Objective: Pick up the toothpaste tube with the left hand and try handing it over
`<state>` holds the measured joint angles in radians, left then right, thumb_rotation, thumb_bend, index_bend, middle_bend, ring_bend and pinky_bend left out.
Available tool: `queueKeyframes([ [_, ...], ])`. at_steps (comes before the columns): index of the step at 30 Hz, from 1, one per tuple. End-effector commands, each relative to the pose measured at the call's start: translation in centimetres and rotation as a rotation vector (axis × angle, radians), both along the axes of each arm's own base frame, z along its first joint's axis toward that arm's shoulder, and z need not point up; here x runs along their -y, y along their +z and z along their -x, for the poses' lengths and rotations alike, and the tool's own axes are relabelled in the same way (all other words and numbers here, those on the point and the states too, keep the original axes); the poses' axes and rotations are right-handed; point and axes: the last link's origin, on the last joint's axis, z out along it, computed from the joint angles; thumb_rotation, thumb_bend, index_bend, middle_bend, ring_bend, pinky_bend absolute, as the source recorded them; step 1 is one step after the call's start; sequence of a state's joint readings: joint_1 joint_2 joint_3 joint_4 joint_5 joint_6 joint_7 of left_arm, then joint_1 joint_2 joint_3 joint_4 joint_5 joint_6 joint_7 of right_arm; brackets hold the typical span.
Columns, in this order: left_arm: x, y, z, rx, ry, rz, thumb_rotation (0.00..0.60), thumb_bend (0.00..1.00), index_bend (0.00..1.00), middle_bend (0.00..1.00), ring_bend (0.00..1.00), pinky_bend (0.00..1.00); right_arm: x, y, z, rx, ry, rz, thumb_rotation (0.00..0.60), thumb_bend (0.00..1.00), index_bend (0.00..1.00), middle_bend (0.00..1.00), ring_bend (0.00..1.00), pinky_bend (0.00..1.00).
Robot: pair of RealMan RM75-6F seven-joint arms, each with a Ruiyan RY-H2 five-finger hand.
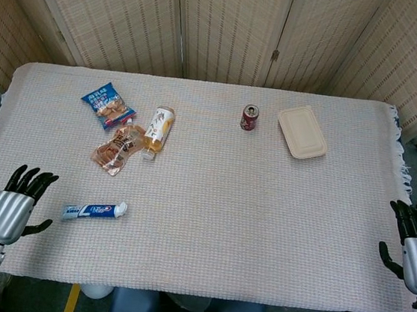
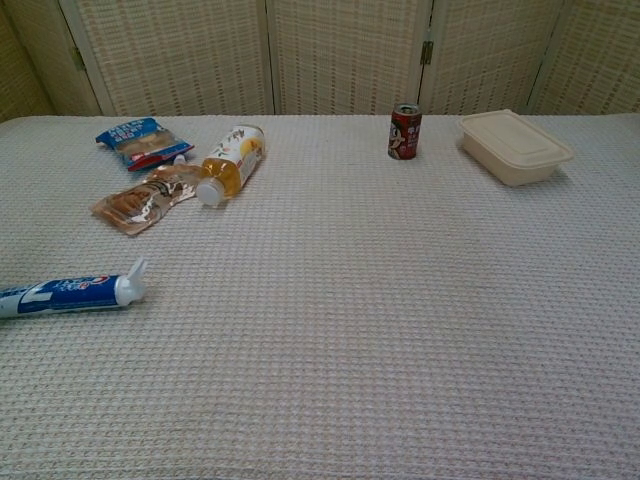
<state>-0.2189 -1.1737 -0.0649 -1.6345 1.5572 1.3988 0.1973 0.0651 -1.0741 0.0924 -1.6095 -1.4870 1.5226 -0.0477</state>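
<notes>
Blue-and-white toothpaste tube (image 1: 94, 210) flat on desk (image 1: 233, 204), just right of left hand (image 1: 12, 209); fingers apart, empty, seemingly poised for approach.

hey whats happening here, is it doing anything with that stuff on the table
Nothing is held yet. The left hand hovers open at the near left edge of the table, just left of the toothpaste tube, which lies flat on the cloth. The right hand waits open at the far right edge. A snack bag, a pouch, a bottle, a can and a lidded container sit untouched further back.
</notes>
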Motion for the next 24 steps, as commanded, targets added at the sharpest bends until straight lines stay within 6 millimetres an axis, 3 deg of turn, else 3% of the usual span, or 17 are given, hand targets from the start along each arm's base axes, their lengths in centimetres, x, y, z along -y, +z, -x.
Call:
queueKeyframes([
  [1, -0.7, -0.9, -0.8, 0.008, -0.029, 0.038, 0.600, 0.21, 0.20, 0.20, 0.13, 0.00, -0.1, 0.2, 0.0, 0.001, -0.001, 0.006, 0.600, 0.46, 0.09, 0.12, 0.12, 0.04],
  [10, -2.1, -4.6, -2.0, -0.017, -0.077, 0.169, 0.600, 0.21, 0.20, 0.20, 0.13, 0.00, -0.2, 0.5, 0.2, 0.005, -0.003, 0.016, 0.600, 0.46, 0.09, 0.12, 0.12, 0.04],
  [24, -4.4, -9.9, -1.7, -0.052, -0.048, 0.268, 0.600, 0.21, 0.22, 0.20, 0.16, 0.00, -0.2, 0.4, 0.4, 0.014, -0.002, 0.016, 0.600, 0.46, 0.09, 0.12, 0.12, 0.04],
])
